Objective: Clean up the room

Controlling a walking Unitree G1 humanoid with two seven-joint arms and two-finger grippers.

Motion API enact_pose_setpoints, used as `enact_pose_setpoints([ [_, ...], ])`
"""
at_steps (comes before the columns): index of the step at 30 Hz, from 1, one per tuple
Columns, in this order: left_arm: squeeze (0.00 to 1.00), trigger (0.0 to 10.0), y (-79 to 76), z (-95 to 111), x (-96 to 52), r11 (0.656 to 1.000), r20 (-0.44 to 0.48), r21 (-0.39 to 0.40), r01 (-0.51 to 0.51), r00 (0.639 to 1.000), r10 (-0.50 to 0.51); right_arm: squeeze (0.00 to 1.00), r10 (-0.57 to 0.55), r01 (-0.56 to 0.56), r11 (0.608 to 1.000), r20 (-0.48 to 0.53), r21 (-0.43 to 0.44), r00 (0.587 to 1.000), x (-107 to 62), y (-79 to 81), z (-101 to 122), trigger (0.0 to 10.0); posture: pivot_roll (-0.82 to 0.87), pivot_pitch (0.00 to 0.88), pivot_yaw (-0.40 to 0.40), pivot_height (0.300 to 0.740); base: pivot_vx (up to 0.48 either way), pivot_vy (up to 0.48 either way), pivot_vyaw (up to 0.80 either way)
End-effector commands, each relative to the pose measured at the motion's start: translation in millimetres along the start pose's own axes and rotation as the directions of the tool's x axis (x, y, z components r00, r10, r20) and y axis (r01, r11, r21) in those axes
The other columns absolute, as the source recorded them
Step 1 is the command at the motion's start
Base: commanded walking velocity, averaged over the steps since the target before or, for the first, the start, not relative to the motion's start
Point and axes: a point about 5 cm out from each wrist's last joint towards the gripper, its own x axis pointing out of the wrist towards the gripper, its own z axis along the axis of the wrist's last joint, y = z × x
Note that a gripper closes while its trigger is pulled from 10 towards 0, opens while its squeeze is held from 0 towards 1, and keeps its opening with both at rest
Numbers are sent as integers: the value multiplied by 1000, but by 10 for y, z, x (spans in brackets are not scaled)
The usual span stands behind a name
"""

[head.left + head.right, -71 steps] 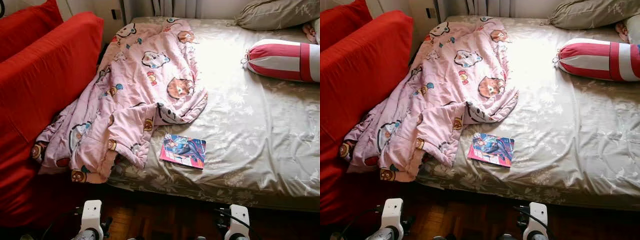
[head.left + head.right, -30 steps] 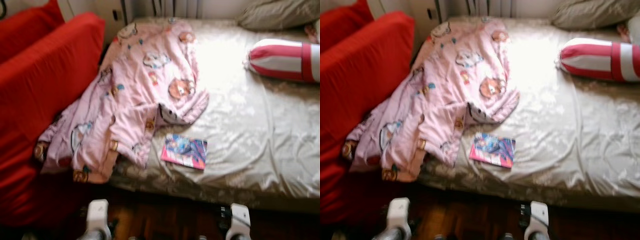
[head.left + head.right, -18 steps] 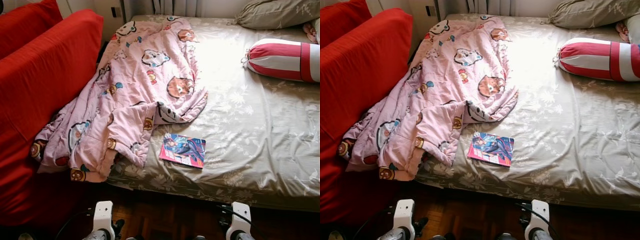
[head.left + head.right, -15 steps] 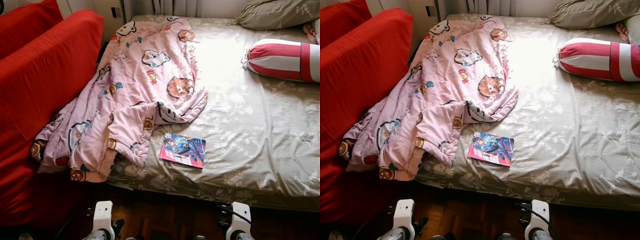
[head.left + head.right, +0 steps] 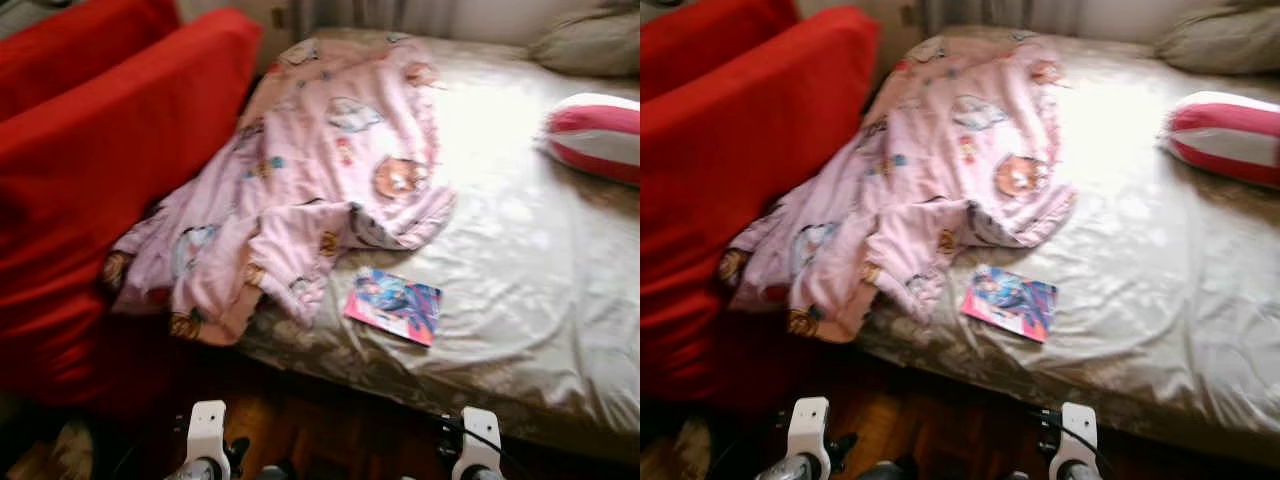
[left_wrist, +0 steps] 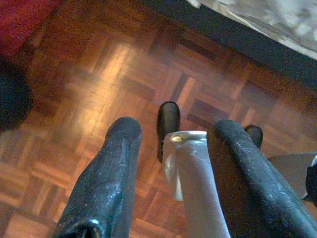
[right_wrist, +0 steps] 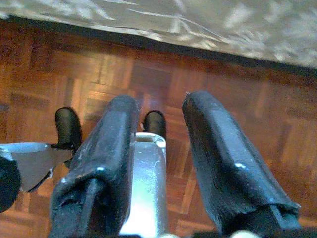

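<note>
Approach to the bed; both arms hang idle, nothing is held.

At far left a red sofa (image 5: 110, 150) is seen pressed against the bed (image 5: 560, 300). A pink cartoon-print blanket (image 5: 310, 170) is draped in a crumple across the gap, one end sagging off the mattress edge toward the floor, probably because it was thrown aside rather than spread. Just beside its lower fold, near the front edge, a colourful book (image 5: 394, 304) lies flat on the sheet, judged the easiest item to collect. A red-and-white bolster (image 5: 595, 138) rests at far right. The left gripper (image 6: 163, 178) and the right gripper (image 7: 158, 158) are pointed down at the parquet floor (image 6: 99, 74), fingers parted and empty. The head views are blurred.
</note>
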Motion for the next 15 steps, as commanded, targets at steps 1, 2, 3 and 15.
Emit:
enact_pose_setpoints([
  [1, 0, 10000, 14, -121, -24, 1000, -41, -18, -8, 999, 7, 0, -2, 2, 1000, -26, -2, 1000, -17, -15, -84, 10000, -50, 157, 21, 740, 0, 0, 800],
  [2, 0, 10000, 14, -121, -24, 1000, -41, -19, -8, 999, 7, 0, -1, 1, 1000, -26, -2, 1000, -17, -13, -84, 10000, -50, 159, 21, 740, 0, 0, 481],
  [3, 0, 10000, 14, -120, -24, 1000, -41, -19, -8, 999, 7, 0, -1, 1, 1000, -23, 4, 1000, -17, -13, -83, 10000, -50, 162, 21, 740, 0, 0, 0],
  [15, 0, 10000, 5, -112, -20, 999, -39, -32, -4, 999, 3, 0, -8, 9, 1000, -22, 16, 1000, -19, -30, -81, 10000, -51, 183, 16, 740, 0, 0, 0],
])
